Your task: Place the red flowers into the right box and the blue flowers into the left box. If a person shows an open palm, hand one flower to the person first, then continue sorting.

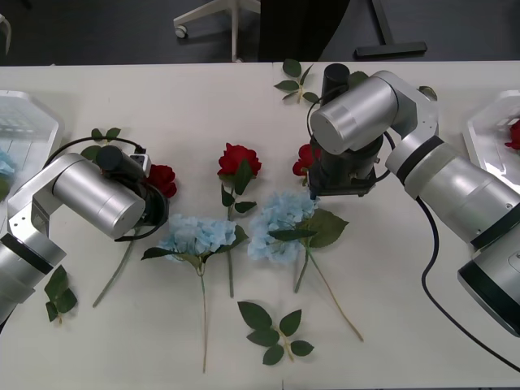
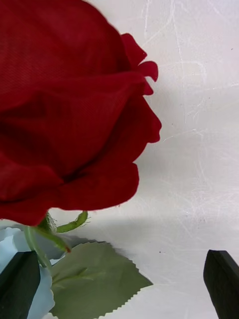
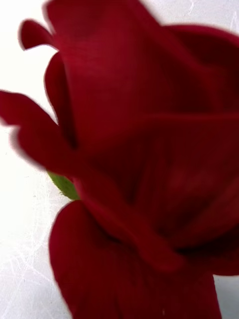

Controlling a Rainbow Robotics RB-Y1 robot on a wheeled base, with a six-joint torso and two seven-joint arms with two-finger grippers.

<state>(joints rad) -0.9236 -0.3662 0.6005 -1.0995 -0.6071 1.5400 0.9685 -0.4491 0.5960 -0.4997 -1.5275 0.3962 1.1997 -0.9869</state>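
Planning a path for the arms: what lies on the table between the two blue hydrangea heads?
In the front view, only the middle rose's stem runs between the left hydrangea and right hydrangea.

The scene is lit brightly and evenly from above, and soft shadows are cast on the white table (image 1: 203, 97) just beneath the arms and flowers. Mild glare is seen on the silver arm housings. Close before the left gripper, a red rose (image 3: 144, 164) is rendered heavily out of focus, its petal edges smeared. Ahead of the right gripper (image 2: 122, 284), another rose (image 2: 69, 114) is softly blurred, while the table's scratches are sharp.
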